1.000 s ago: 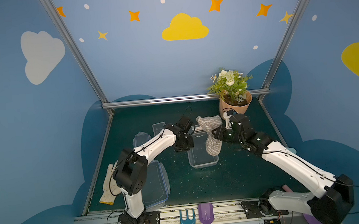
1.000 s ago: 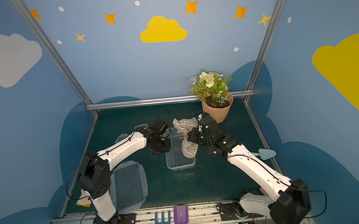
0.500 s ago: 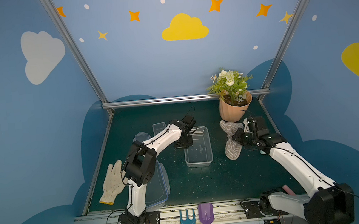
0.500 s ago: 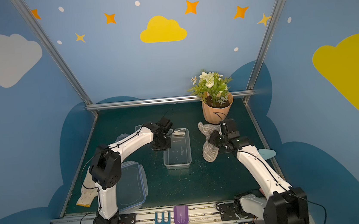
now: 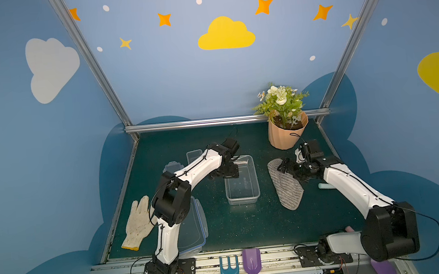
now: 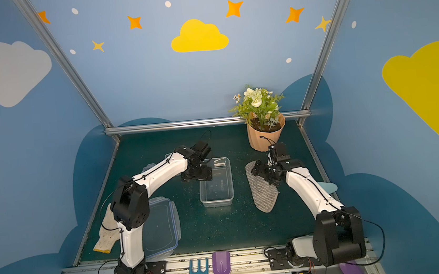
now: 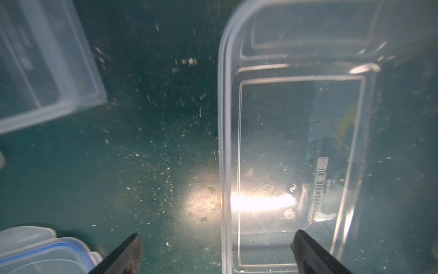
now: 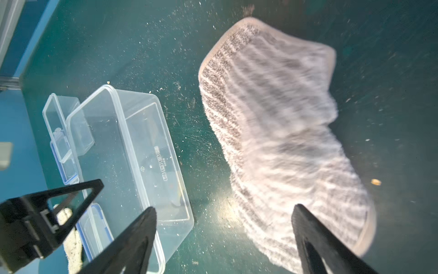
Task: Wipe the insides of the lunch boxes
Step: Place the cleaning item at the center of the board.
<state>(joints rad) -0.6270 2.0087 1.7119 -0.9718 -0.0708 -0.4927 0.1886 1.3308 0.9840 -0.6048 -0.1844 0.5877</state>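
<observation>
Lying nearest on the desk [image 5: 222, 230], the grey cloth [image 5: 286, 191] is gripped by nothing; the right pincer [image 8: 224, 208] is spread wide above it, having just let go of it. Just beside, the large lunch box [image 5: 241, 185] has one long wall bracketed by the open left pincer [image 7: 217, 233], which has just let go of it. Farther back, the small lunch box [image 5: 194, 156] is set apart from both.

top views: high, whole table [image 5: 235, 229] | wrists: close, apparently downward, sharing large box [image 7: 296, 142]
</observation>
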